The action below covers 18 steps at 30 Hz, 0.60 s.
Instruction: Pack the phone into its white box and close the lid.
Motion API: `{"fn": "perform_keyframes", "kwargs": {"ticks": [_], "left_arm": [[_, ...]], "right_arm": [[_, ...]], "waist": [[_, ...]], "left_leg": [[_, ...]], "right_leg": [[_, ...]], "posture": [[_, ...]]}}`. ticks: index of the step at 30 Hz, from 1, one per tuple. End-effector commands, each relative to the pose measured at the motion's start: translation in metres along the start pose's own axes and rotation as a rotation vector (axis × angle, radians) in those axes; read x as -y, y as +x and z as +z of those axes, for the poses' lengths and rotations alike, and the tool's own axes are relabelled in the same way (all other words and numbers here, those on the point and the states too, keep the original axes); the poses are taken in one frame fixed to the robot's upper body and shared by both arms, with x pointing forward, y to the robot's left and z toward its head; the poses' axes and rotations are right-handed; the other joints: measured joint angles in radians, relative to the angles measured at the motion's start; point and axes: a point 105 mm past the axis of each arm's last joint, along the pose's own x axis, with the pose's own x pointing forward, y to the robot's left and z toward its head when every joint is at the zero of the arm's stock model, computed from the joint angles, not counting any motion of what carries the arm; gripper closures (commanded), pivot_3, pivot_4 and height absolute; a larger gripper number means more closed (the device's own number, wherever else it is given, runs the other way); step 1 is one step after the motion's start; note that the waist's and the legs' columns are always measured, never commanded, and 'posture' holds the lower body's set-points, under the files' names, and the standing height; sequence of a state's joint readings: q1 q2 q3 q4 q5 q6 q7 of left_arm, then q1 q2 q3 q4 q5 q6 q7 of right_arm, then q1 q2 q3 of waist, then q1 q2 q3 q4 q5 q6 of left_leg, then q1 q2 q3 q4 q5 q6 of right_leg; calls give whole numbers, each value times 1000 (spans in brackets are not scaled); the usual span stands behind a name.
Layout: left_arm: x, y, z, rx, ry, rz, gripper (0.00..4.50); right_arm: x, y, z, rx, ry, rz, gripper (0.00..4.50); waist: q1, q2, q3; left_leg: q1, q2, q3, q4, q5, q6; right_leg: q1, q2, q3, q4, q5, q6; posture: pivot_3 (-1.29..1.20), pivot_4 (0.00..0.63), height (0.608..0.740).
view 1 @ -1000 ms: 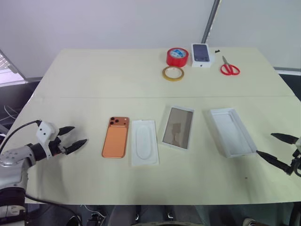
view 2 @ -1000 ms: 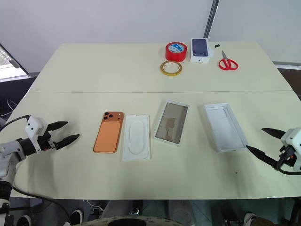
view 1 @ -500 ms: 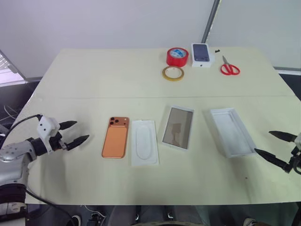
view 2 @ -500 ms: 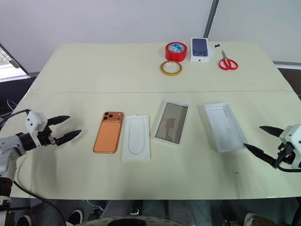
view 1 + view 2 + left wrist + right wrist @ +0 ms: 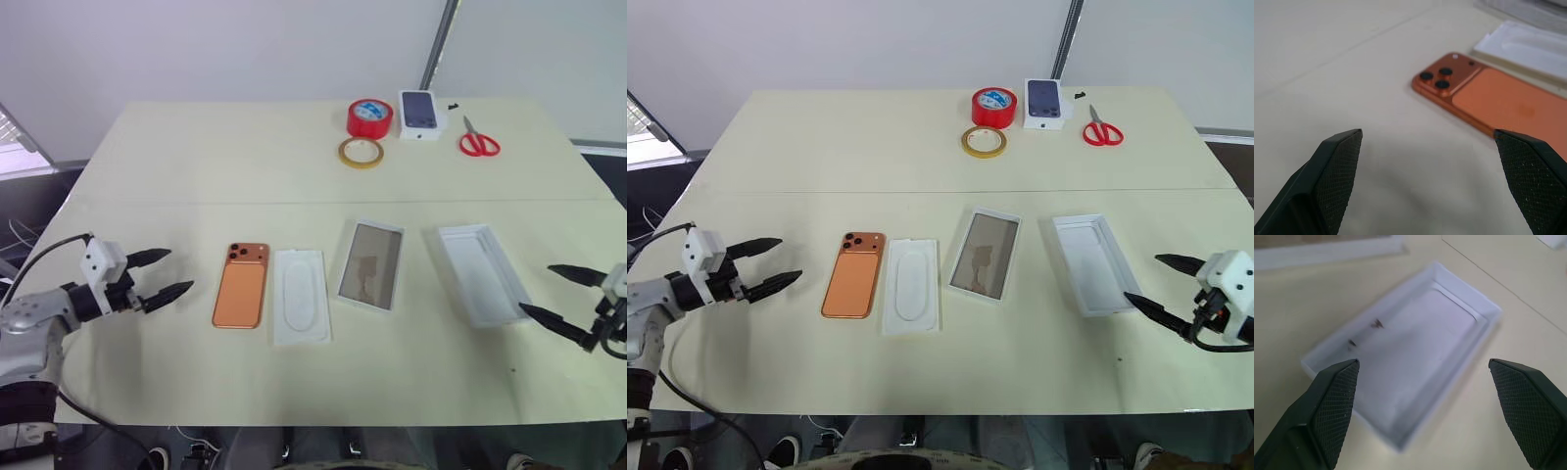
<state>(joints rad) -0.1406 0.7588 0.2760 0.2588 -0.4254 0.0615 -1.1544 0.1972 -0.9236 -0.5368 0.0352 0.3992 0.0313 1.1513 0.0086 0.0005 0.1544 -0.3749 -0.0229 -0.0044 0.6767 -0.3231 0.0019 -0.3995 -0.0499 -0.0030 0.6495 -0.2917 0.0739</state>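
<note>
Still at the approach step, I'd say, nothing packed yet. The phone [image 5: 241,297] lies back-up on the table [image 5: 196,157], toward the front edge and left of the middle, next to a white insert tray [image 5: 300,296]. The white box [image 5: 482,273] sits empty toward the front right corner. My left gripper [image 5: 159,276] has its jaws spread wide, empty, near the phone; the right gripper [image 5: 558,297] is spread too, just beside the box. Next I need the left one over the phone for a pinch.

red tape [image 5: 369,117] | yellow tape [image 5: 361,152] | scissors [image 5: 478,140] (far edge) | sm. pictured box [image 5: 421,114]
</note>
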Motion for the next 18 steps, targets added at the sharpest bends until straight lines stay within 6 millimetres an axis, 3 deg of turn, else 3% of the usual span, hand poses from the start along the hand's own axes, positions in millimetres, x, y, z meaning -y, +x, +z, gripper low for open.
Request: {"fn": "perform_keyframes", "kwargs": {"ticks": [1, 5, 9, 12, 18], "left_arm": [[16, 13, 13, -54, -32, -21, 0], [56, 29, 26, -75, -332, -229, 0], [78, 44, 43, -66, -624, -323, 0], [92, 49, 52, -63, -691, -378, 0], [107, 55, 29, -241, -779, -362, 0]], "right_arm": [[-19, 25, 36, 102, -74, 100, 78], [-49, 52, 68, 184, -138, 250, 78], [-64, 67, 81, 220, -202, 340, 78], [-65, 74, 81, 225, -186, 351, 78], [-66, 80, 75, 223, -191, 338, 78]], "waist": [[-3, 1, 0], [-4, 1, 1], [5, 0, 1], [3, -3, 3], [1, -3, 3]], "left_leg": [[0, 0, 0, 0, 0, 0], [0, 0, 0, 0, 0, 0], [-1, 0, 0, 2, 0, 1], [-1, -1, 0, 4, -1, 2], [0, -1, 0, 3, 0, 1]], "right_leg": [[0, 0, 0, 0, 0, 0], [0, 0, 0, 1, 0, 0], [1, 0, 0, 0, 0, 0], [1, 0, 0, 0, 0, 1], [1, 0, 0, 1, 0, 0]], "posture": [[0, 150, 740], [0, 150, 740], [0, 150, 740], [0, 150, 740], [0, 150, 740]]}}
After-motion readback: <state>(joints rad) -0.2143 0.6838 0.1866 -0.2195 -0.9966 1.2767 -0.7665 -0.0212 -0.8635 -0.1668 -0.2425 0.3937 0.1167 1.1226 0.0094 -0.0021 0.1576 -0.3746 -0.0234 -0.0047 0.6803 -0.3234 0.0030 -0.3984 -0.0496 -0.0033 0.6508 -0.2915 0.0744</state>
